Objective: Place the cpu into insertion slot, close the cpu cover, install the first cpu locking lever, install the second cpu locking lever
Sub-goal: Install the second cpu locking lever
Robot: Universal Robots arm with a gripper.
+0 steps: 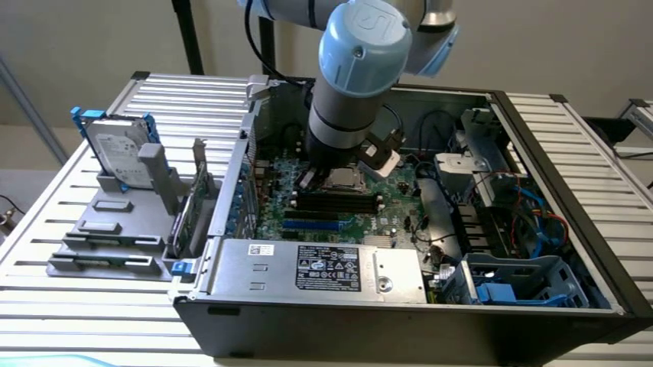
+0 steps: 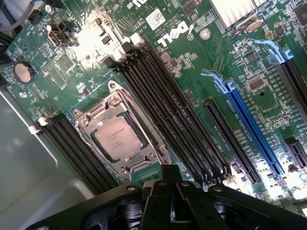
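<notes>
The cpu [image 2: 116,139] is seen seated in the insertion slot [image 2: 85,132], silver-grey face up, on the green motherboard [image 2: 192,62]. The cpu cover [image 2: 139,126] is lowered over it, its silver frame lying around the chip's edges. Long black memory slots [image 2: 168,110] are found just beside the socket on one side, and a shorter black bank [image 2: 79,151] on the other. A blue expansion slot [image 2: 252,127] is seen well apart from the socket. The gripper [image 2: 170,175] is held above the board near the socket, its jaws closed together with nothing between them. In the exterior view the arm [image 1: 352,84] is lowered into the open computer case [image 1: 571,229], above the socket [image 1: 342,180].
</notes>
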